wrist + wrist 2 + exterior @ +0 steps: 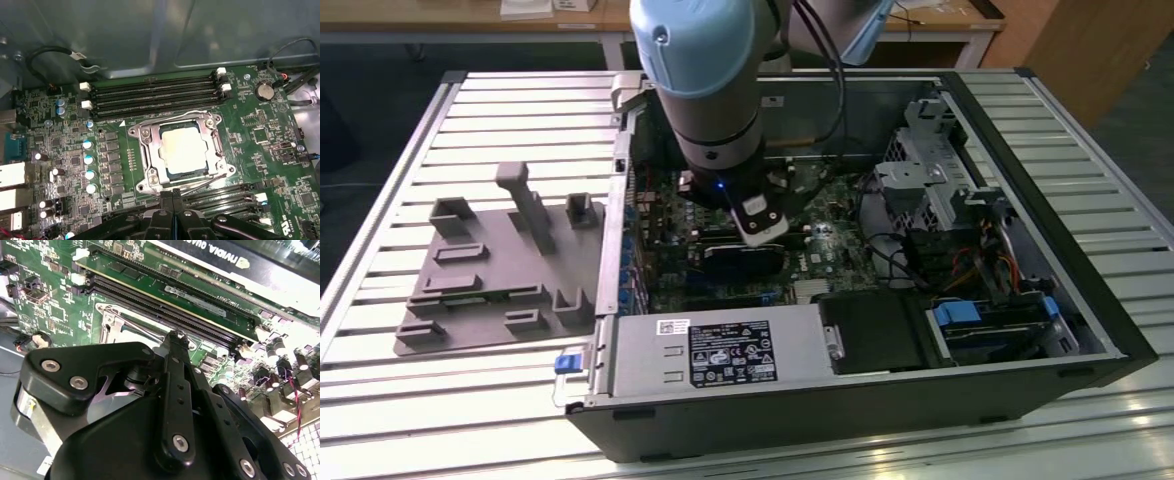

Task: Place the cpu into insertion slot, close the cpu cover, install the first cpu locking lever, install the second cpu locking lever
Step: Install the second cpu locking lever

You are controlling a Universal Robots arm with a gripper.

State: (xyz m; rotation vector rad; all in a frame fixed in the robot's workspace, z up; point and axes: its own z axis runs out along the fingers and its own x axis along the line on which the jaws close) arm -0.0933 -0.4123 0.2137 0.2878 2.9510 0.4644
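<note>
The gripper [173, 192] is seen with its fingers pressed together, nothing held between them, their tips poised at the near edge of the slot [181, 152], beside a bank of memory slots [155, 95]. In the second wrist view the same closed tips [176, 336] are seen just above the silvery frame of the slot [117, 322].

The cpu [184, 150] is already seated in the slot, its pale metal top showing through the cut-out of the cover [152, 147], which is lowered flat around it. A thin wire lever [197, 186] is seen running along the near edge of the slot, close to the tips; whether it is latched under its hook cannot be told. A lever on the far side is suggested by a thin wire near the memory slots there, but its state cannot be judged either.

The step in hand is judged to be the locking of a lever. It is done well if the lever is pressed only by the fingertips, down and then sideways under its catch, with the cover kept flat and the cpu left untouched. The green board [260, 135] and its capacitors [89, 160] should be avoided.

In the exterior view the arm [707, 90] is seen reaching down into the open case [1067, 330].
</note>
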